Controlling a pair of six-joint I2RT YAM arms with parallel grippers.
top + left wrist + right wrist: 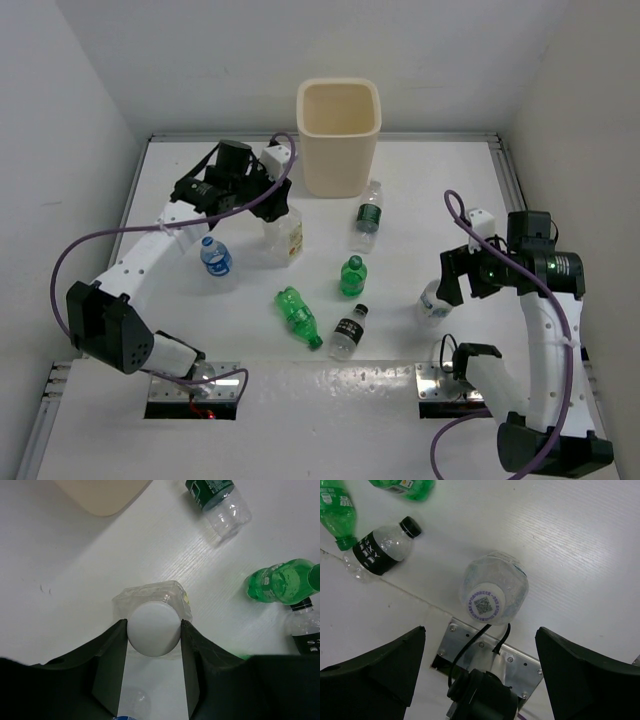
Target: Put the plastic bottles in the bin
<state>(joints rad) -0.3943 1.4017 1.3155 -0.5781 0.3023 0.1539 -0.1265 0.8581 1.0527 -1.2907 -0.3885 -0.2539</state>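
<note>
Seven plastic bottles are on the white table [430, 190], all outside the tall cream-coloured plastic bin [338, 165] at the far edge. The left gripper [154, 642] is clamped on the white cap of the wide clear bottle [150, 596], which stands just before the bin's near left corner. A small clear bottle with a blue label [216, 258] stands just beside it on the left, close under the left arm. A clear bottle with a dark green label [368, 215] lies by the bin's near right corner. Nearer the middle are an upright green bottle [352, 276], a green bottle lying down [298, 315] and a clear black-labelled bottle [348, 332], also lying. The right gripper [480, 630] hangs spread wide over an upright clear bottle with a pale label [507, 587], its fingers not touching it.
</note>
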